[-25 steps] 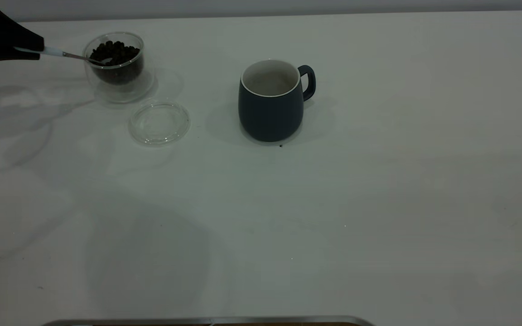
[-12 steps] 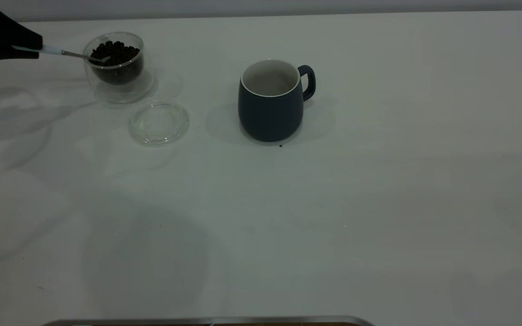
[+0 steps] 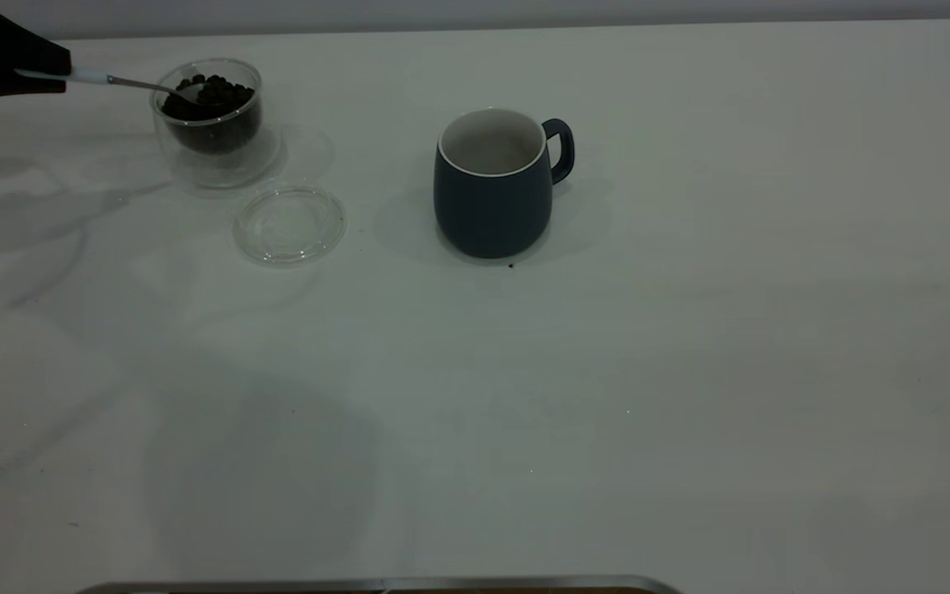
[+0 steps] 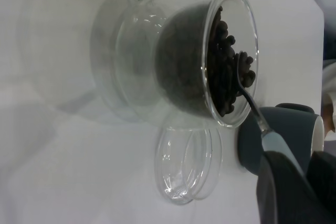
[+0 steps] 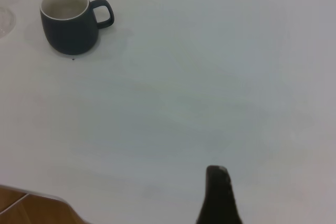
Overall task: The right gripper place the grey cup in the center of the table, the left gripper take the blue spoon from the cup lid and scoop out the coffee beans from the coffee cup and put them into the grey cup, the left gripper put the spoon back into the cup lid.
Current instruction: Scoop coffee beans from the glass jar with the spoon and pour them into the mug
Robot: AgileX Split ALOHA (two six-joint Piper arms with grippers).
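The left gripper [image 3: 46, 76], fingers clenched on the spoon [image 3: 120, 82], has its bowl among the beans [image 3: 213, 92] in the glass cup [image 3: 209, 115] at the bench's [image 3: 689, 371] far left. Scooping, I'd say; next it must lift level and carry to the mug [image 3: 493, 183] mid-bench. The right gripper [image 5: 218, 192] hangs back, fingers unreadable.

You will find nothing to read here: no text, label, brand, number or sign shows on the grey cup [image 3: 493, 190], the coffee cup [image 3: 211, 115], the cup lid [image 3: 289, 223], the blue spoon [image 3: 112, 80] or the table [image 3: 607, 371].
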